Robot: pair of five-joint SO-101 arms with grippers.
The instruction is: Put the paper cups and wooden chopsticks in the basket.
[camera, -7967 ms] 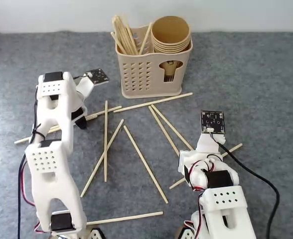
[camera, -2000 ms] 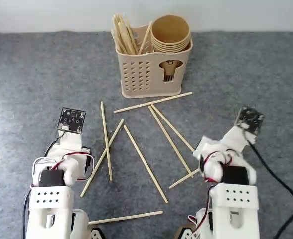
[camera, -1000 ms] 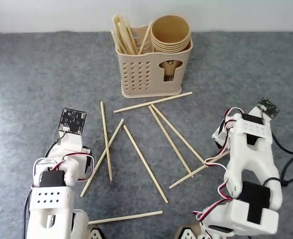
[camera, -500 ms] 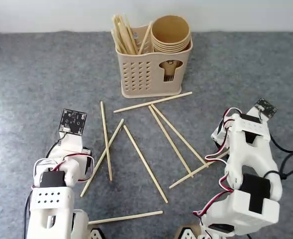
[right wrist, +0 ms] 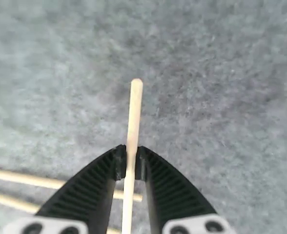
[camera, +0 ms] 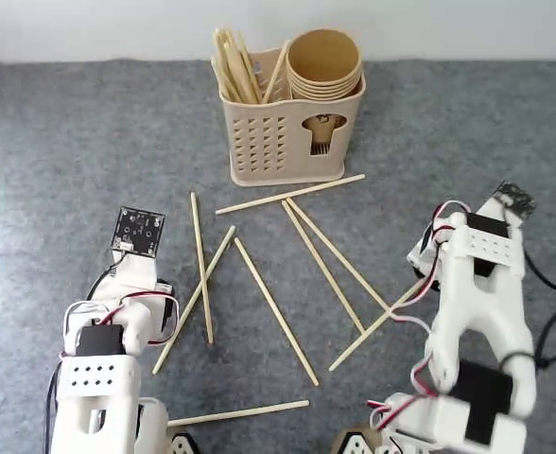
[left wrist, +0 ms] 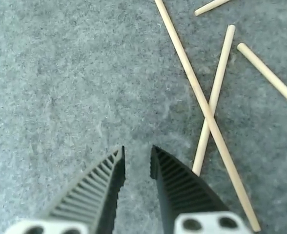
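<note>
Since half a second ago the right arm has swung slightly outward, and the chopstick it grips has pivoted to a steeper slant on the grey mat. The left arm has stayed folded back at the near edge.

The right claw is closed tight on that chopstick close to one end, with a short length poking out past the fingertips. The far end of the stick rests on the mat near the middle.

The left claw hovers just above the mat, its two fingers parted by a narrow gap and holding nothing. Two crossed chopsticks lie just beside it.

At the far side of the mat stands a beige perforated basket. A stack of paper cups sits in one compartment, and a bundle of chopsticks stands upright in the other. Several loose chopsticks lie scattered on the mat between the basket and the arms, some overlapping.
</note>
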